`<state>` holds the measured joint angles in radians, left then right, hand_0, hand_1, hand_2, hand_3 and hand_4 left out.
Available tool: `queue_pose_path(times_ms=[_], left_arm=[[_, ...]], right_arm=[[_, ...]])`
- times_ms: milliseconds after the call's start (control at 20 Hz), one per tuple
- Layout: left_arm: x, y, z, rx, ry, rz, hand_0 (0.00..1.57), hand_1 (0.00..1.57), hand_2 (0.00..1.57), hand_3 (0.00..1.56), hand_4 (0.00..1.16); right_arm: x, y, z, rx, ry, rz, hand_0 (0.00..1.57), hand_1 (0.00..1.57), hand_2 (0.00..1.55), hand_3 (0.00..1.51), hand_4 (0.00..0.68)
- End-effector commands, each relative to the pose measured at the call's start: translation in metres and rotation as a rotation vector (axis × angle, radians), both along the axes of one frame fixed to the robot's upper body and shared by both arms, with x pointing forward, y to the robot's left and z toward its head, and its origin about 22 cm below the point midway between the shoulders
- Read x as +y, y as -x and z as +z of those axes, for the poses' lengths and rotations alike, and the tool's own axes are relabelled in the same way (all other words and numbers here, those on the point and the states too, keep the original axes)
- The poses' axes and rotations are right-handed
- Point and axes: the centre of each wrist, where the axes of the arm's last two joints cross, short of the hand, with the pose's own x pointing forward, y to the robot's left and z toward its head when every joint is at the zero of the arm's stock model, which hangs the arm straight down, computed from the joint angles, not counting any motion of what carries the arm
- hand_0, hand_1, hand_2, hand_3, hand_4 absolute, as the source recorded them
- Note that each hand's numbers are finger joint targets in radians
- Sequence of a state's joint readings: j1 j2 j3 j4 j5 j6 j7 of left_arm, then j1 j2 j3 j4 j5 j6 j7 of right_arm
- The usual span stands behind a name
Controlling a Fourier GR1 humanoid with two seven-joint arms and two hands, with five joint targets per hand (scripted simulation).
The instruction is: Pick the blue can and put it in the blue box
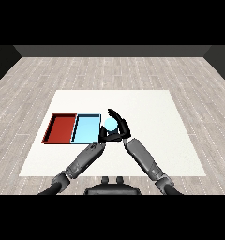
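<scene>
- Blue can [109,124], a small light blue cylinder seen from above, sits inside the curl of the right hand [120,125], whose black fingers arch over its far side and leave a gap to it.
- Right hand's fingers are open, only slightly curved around the can, with the can's round top showing between the fingers and the thumb.
- Just to the left of that hand lies the light blue rectangular tray [86,128]; the can is at the tray's right edge, and whether it is over the rim or just outside it cannot be told.
- Further left of the hand, touching the blue tray side by side, lies the red rectangular tray [59,128].
- Left hand [103,137] is just below and left of the right hand, close beside the can, at the blue tray's near right corner; its fingers are too hidden to read.
- Both grey forearms reach in over the white table [152,108], which spreads right of and beyond the hands.
</scene>
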<state>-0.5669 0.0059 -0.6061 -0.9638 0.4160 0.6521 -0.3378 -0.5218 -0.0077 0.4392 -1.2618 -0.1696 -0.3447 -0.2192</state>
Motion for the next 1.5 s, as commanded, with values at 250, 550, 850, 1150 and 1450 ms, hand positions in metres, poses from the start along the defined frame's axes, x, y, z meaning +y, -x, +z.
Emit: queue_pose_path(times_ms=[250,550,850,1150,1450], left_arm=[[-0.004,0.011,-0.007,-0.001,0.019,0.017,1.57,1.57,1.57,1.49,1.15],[0.023,-0.017,-0.007,-0.027,0.036,0.090,1.57,1.57,1.57,1.49,1.14],[0.056,-0.036,0.008,-0.055,-0.014,0.199,1.57,1.57,1.57,1.48,1.15],[0.116,-0.048,0.004,0.029,-0.111,0.252,1.57,1.57,1.56,1.47,1.13],[0.163,-0.077,0.010,0.108,-0.183,0.338,1.57,1.57,1.57,1.51,1.10]], right_arm=[[-0.046,-0.008,0.010,0.000,-0.124,-0.103,0.00,0.00,0.00,0.00,0.000],[-0.074,-0.004,0.029,-0.062,-0.240,-0.065,0.00,0.00,0.00,0.00,0.000],[-0.138,0.023,0.040,-0.133,-0.356,-0.178,0.00,0.00,0.00,0.00,0.000],[-0.167,0.032,0.036,-0.120,-0.353,-0.225,0.00,0.00,0.00,0.00,0.000],[-0.183,0.036,0.028,-0.103,-0.355,-0.295,0.00,0.00,0.00,0.00,0.000]])
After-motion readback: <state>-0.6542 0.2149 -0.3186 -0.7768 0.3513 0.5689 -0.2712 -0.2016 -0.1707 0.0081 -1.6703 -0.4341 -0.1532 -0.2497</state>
